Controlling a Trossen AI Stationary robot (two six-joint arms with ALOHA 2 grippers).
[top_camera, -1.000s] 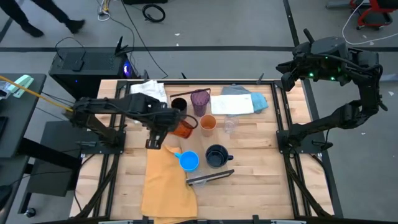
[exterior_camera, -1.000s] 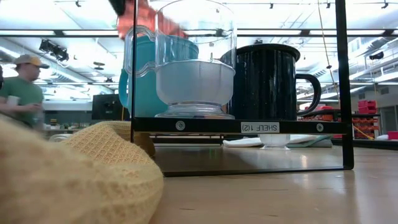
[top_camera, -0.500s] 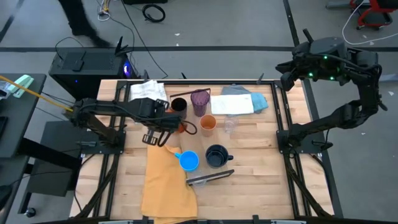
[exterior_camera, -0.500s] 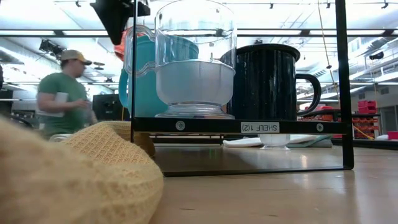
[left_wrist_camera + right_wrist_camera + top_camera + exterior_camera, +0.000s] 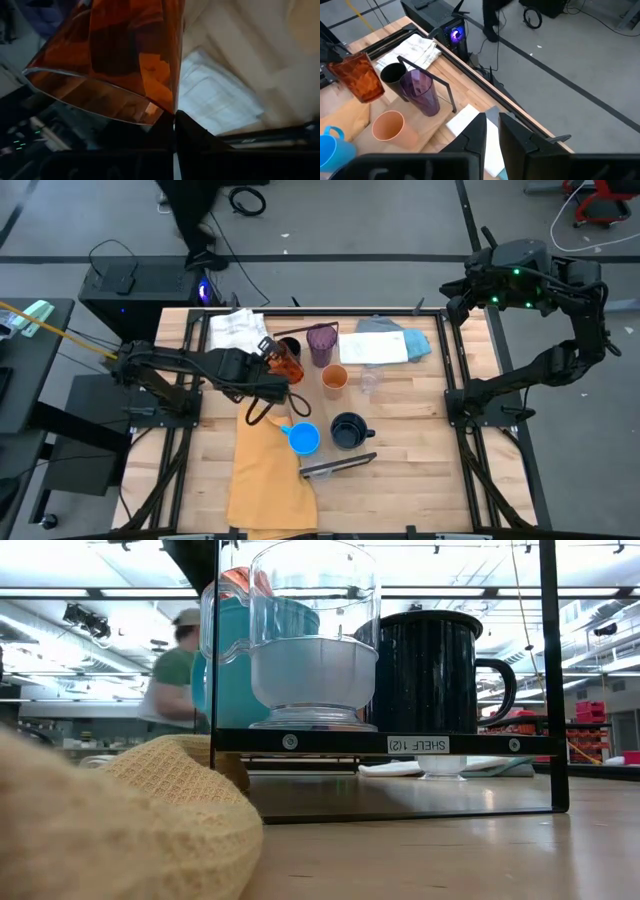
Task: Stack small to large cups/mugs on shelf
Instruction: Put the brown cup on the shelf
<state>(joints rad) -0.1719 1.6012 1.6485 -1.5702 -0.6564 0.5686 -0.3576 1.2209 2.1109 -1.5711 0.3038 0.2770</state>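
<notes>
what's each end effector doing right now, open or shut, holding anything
Left end effector: shut on the orange tumbler.
Right end effector: slightly open, nothing held, parked off the table.

The orange tumbler [image 5: 115, 55] is cut off by the left wrist view's upper edge. In the low view, a person [image 5: 178, 670] is blurred and partly hidden behind the bright blue mug [image 5: 228, 670]. The yellow cloth [image 5: 110, 830] is cropped at the frame's edge.
</notes>
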